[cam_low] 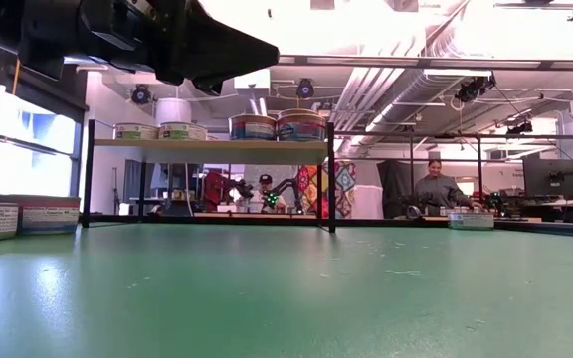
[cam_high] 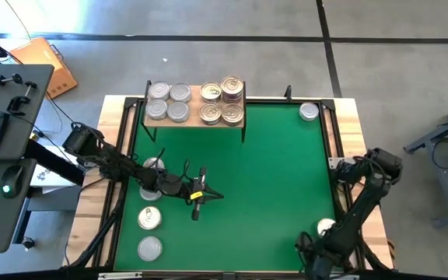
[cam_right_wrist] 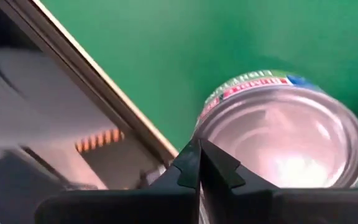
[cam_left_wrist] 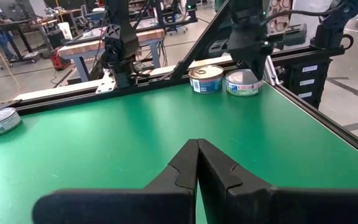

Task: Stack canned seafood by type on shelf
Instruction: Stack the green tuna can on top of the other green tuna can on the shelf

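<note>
- The left hand [cam_high: 198, 198] hovers mid-tabletop, fingers pressed together, empty.
- The right hand [cam_right_wrist: 199, 163], pressed together, hangs over a silver-lidded round tin [cam_right_wrist: 278, 137] at the near right.
- Eight tins sit on the far light-wood shelf [cam_high: 195, 118].

The left arm [cam_high: 123, 167] partly hides two cans [cam_high: 153, 165] (their labels are unreadable) beneath it.

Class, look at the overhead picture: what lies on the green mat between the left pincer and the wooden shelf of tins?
Only bare green mat lies between the shut left pincer and the light-wood shelf on black legs; the high view shows it.
</note>
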Robot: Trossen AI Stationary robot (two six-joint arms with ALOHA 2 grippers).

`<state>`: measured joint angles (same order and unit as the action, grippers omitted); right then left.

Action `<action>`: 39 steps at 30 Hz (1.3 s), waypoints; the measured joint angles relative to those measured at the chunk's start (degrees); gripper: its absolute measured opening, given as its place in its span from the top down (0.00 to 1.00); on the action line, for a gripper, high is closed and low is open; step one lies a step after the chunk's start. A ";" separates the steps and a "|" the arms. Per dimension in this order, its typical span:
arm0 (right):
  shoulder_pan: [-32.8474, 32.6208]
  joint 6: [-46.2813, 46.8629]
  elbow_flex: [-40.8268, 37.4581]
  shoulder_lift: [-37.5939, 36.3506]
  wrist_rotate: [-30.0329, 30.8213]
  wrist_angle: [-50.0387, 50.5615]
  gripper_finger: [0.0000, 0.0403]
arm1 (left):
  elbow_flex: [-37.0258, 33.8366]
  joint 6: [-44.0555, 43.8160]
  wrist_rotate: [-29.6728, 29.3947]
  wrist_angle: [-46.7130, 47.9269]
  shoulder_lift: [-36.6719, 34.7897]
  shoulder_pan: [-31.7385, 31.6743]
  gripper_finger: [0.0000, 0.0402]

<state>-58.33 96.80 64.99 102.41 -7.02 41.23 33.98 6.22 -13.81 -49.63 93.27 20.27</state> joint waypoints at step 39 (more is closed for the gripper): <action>18.26 -21.33 -9.83 0.60 32.04 -10.16 1.00 | 21.08 1.25 3.20 23.32 11.00 -5.04 1.00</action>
<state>-40.07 75.47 55.16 103.02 25.01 31.07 55.05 7.47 -10.61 -26.31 104.27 15.23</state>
